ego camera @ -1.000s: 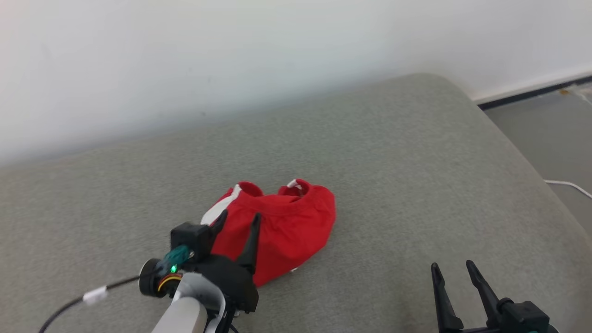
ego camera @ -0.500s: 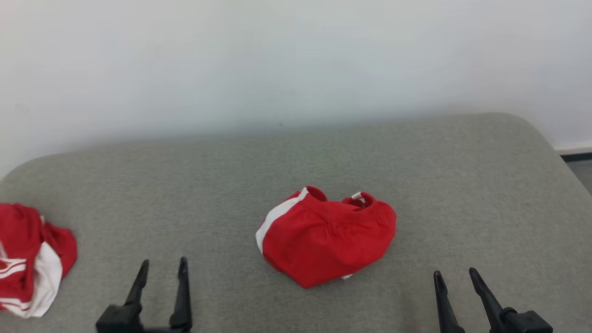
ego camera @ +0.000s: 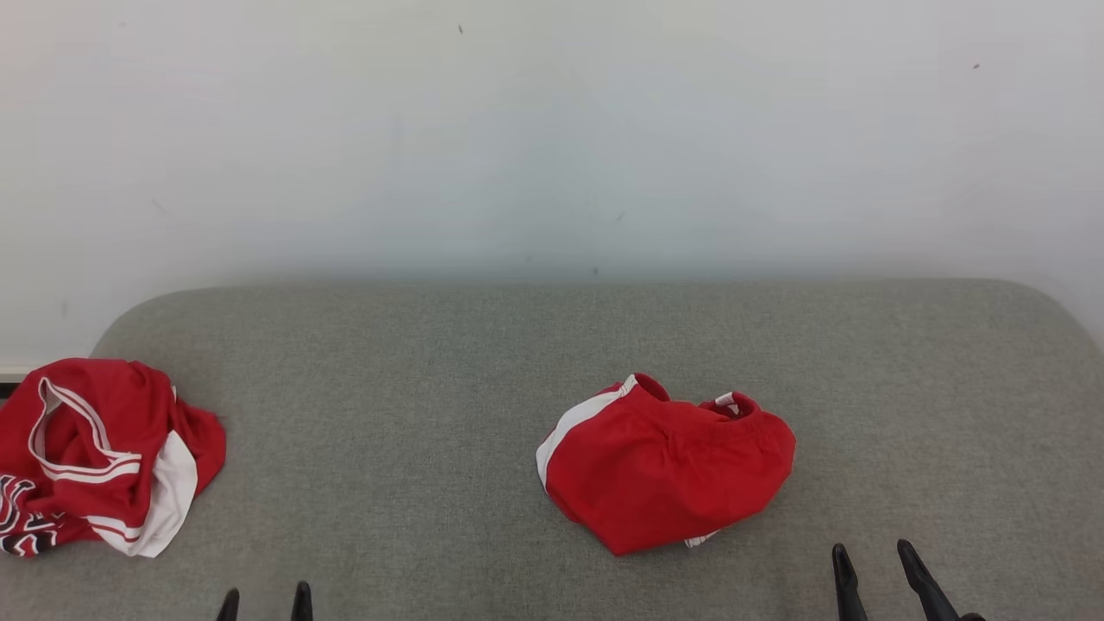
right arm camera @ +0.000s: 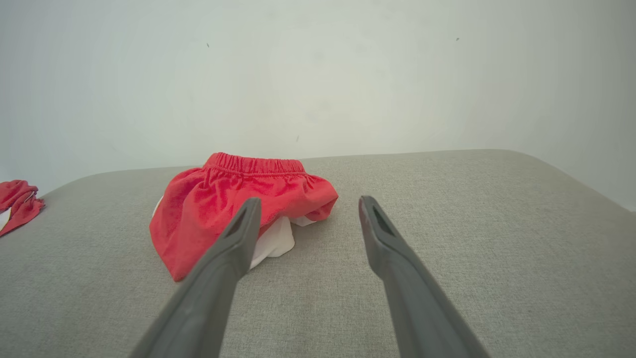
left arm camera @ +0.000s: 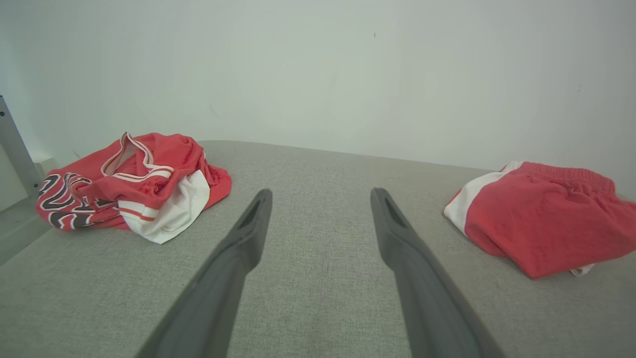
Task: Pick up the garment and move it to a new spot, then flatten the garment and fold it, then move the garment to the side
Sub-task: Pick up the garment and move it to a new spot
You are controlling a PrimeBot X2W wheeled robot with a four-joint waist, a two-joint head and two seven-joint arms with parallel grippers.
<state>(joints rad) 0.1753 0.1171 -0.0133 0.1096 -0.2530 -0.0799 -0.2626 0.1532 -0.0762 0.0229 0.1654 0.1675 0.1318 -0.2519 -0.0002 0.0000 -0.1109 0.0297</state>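
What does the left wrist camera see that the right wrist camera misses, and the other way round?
Left wrist view: the open left claw, the whole crumpled jersey with its black-and-white pattern, a grey post at the edge. Right wrist view: the open right claw, the waistband of the shorts, white cloth peeking from under them. Both: the shorts, some jersey, the grey cushion, the white wall.

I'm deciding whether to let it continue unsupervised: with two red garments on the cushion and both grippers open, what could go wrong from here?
The jersey lies crumpled at the left edge of the cushion, so a pull might drag it off.
The shorts are bunched over a white layer; a pinch may catch only the top fabric.
Both are red, so the left gripper or right gripper could go for the wrong one.
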